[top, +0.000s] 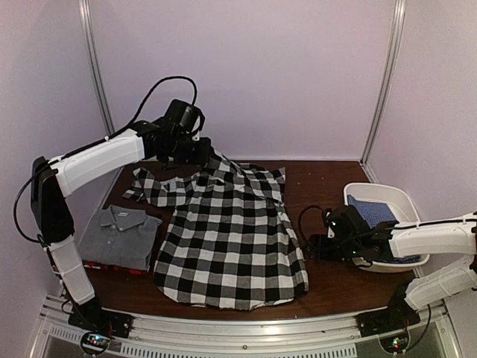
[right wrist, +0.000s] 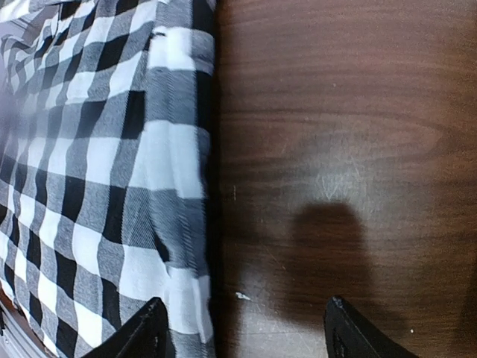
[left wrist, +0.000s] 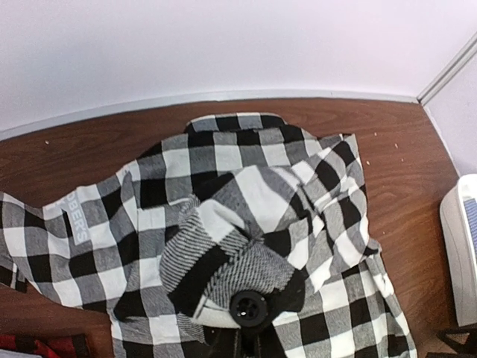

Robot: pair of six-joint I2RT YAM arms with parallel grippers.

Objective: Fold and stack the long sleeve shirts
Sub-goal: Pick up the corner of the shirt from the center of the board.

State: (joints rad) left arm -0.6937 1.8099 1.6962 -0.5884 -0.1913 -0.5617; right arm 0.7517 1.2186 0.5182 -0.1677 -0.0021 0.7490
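View of the folding step. The check shirt [top: 231, 239] lay spread on the middle of the table [top: 320, 183], hem toward the arms and collar end at the far side. One sleeve [top: 153, 186] trailed out to the left.

The left gripper [top: 197, 149] hung over the collar end. It was pinching a bunched fold of that shirt, whose cloth rose in a peak to meet it. In the left wrist view the fingers themselves showed at the bottom, against the cloth.

The right gripper [right wrist: 250, 332] sat low over bare wood just beside the shirt's right edge. Its fingers were spread and held nothing.

The grey shirt [top: 119, 239] lay folded at the left, on top of the red-black shirt [top: 112, 266]. The blue shirt [top: 376, 212] lay in the tub [top: 387, 189] at the right.

Judged stage: the folding of the check shirt had begun, with no tidy crease yet made and two shirts apparently already stacked.

Judged next move: the pinched cloth would need carrying over the body and laying flat without dragging the rest. The right gripper could take the edge beside it, which calls for sliding one finger under the hem.
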